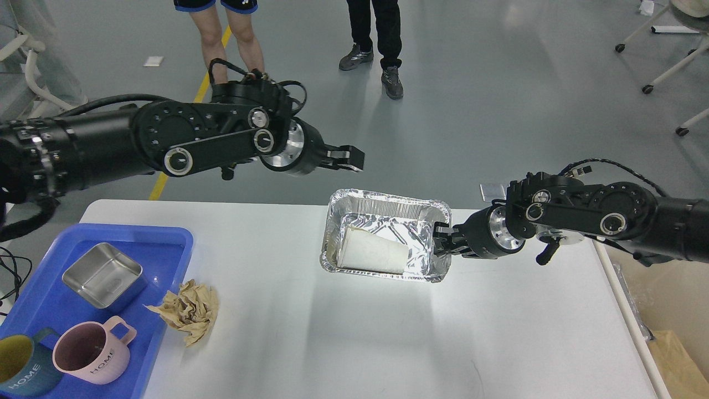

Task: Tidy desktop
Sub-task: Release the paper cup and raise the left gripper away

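The white desktop (pixel 343 338) fills the lower view. A foil tray (pixel 388 202) is held in the air above it at mid-back, with a white paper cup (pixel 371 254) lying on its side inside. My right gripper (pixel 443 239) is shut on the tray's right rim. My left gripper (pixel 353 158) hangs in the air above the table's far edge, left of the foil tray, holding nothing visible; its fingers cannot be told apart. A crumpled brown paper ball (pixel 189 311) lies on the desktop beside the blue tray (pixel 160 244).
The blue tray at the left holds a steel box (pixel 104 275), a pink mug (pixel 91 353) and a dark mug (pixel 22 366). Two people (pixel 371 50) stand on the floor beyond the table. A cardboard box (pixel 678 360) sits off the right edge.
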### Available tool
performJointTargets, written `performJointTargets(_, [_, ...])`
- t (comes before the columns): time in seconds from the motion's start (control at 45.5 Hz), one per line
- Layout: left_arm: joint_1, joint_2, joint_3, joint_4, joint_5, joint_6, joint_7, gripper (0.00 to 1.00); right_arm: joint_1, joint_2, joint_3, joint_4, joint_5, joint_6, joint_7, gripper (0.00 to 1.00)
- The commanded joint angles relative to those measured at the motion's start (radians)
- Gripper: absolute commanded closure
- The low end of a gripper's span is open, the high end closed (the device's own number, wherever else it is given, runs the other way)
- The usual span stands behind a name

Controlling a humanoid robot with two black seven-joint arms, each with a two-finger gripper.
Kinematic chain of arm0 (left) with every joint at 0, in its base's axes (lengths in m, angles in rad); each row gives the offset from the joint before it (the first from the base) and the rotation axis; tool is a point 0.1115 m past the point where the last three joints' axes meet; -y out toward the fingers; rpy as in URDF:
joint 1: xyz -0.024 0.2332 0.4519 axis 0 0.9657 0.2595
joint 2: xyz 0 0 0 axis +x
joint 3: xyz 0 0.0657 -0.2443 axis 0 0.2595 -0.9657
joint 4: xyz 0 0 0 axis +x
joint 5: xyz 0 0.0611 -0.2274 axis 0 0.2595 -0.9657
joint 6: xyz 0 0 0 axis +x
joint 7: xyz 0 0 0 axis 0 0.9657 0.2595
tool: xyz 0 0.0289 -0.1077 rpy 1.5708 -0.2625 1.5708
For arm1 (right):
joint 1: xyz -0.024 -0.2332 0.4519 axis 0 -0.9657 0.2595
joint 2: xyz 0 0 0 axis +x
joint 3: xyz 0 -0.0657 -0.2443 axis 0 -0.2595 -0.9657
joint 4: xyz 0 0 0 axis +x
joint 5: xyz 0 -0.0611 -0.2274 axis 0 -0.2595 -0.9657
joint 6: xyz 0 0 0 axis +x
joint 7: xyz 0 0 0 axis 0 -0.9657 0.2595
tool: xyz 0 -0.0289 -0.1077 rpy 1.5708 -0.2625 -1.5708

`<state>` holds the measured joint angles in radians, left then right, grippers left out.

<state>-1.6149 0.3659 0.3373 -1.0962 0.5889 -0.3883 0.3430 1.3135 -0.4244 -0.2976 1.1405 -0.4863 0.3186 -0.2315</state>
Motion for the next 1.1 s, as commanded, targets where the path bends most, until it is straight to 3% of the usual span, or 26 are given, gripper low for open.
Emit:
performJointTargets(0.0, [0.003, 0.207, 0.017, -0.135, 0.002, 0.019, -0.004, 0.27, 0.000, 0.009, 0.000, -0.002, 0.000, -0.003, 0.000, 1.00])
performJointTargets(0.242, [0.004, 0.537, 0.020, -0.313, 0.006, 0.040, -0.002, 0.23, 0.000, 0.030, 0.000, -0.007, 0.000, -0.007, 0.000, 1.00])
performJointTargets(0.549, [0.003, 0.824, 0.055, -0.487, 0.008, -0.089, 0.011, 0.22, 0.001, 0.046, -0.002, -0.008, 0.002, -0.010, 0.000, 1.00])
performJointTargets(0.637, [0.009, 0.875, 0.077, -0.491, 0.009, -0.129, 0.011, 0.23, 0.001, 0.046, -0.002, -0.008, 0.002, -0.010, 0.000, 1.00])
performJointTargets(0.9, [0.012, 0.993, 0.117, -0.491, 0.008, -0.142, 0.001, 0.23, -0.002, 0.058, -0.002, -0.010, 0.002, -0.010, 0.000, 1.00])
performJointTargets(1.076, [0.027, 0.981, 0.117, -0.488, 0.003, -0.086, -0.001, 0.23, -0.002, 0.069, -0.002, -0.021, 0.002, -0.010, 0.000, 1.00])
